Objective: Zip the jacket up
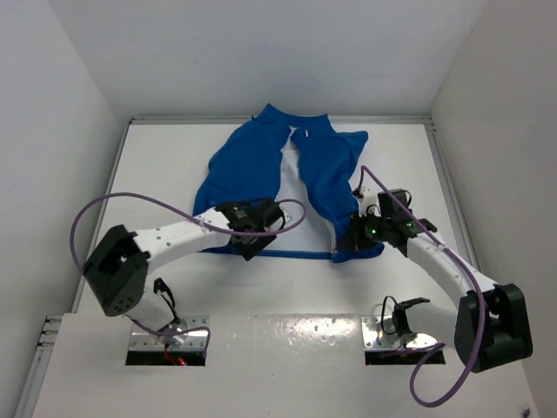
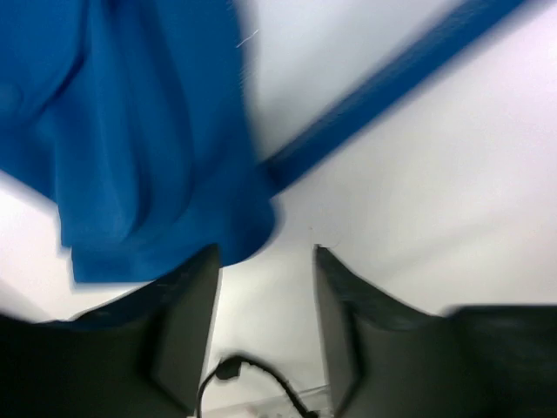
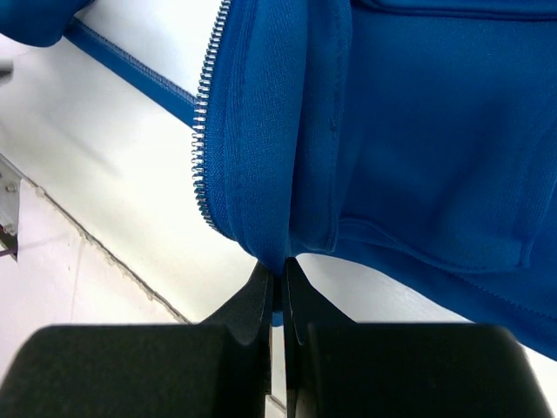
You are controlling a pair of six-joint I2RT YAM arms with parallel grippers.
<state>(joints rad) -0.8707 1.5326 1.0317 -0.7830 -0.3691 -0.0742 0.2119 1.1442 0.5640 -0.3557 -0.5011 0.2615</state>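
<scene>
The royal-blue jacket lies open-fronted on the white table, collar at the far side. Its two front panels are spread apart and its bottom hem is stretched between my grippers. My left gripper is at the left panel's lower corner. In the left wrist view it is open and empty, with blue fabric just above its left finger. My right gripper is at the right panel's lower corner. In the right wrist view it is shut on a fold of the jacket next to the silver zipper teeth.
White walls enclose the table on the left, far and right sides. Purple cables loop from both arms over the near table area. A raised white shelf with the arm bases runs along the near edge.
</scene>
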